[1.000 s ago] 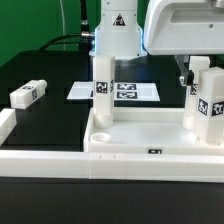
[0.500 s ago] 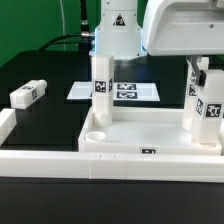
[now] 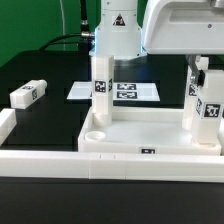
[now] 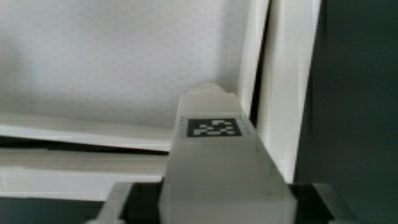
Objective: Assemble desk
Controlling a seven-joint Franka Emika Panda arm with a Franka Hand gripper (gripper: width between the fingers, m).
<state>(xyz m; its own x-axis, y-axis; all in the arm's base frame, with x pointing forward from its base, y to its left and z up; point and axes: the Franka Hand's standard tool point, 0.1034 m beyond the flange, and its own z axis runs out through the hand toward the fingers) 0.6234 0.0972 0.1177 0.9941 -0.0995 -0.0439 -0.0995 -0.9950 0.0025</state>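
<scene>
We see the desk's tabletop (image 3: 120, 150) lying at the near middle and right of the black table (image 3: 50, 70), open side up, its front rim just behind the long white border wall (image 3: 40, 162). Three legs stand upright in it. The far-left leg (image 3: 101, 85) stands in the tabletop's far-left corner, its tag facing us. On the right side the near-right leg (image 3: 212, 105) stands closest to us. Just behind it is the far-right leg (image 3: 196, 86), whose top reaches up under the arm's white hand.

In the wrist view the gripper (image 4: 215, 200) pinches the near-right leg: the dark fingers (image 4: 128, 203) press on its two sides, and its tagged face points at the camera. Beyond it we see the white floor and rim of the tabletop, then dark table.

A fourth piece, the loose leg (image 3: 28, 93), lies on its side at the table's left, well apart from the tabletop. The marker board (image 3: 135, 91) lies flat on the table behind the tabletop, partly hidden by the far-left leg.
</scene>
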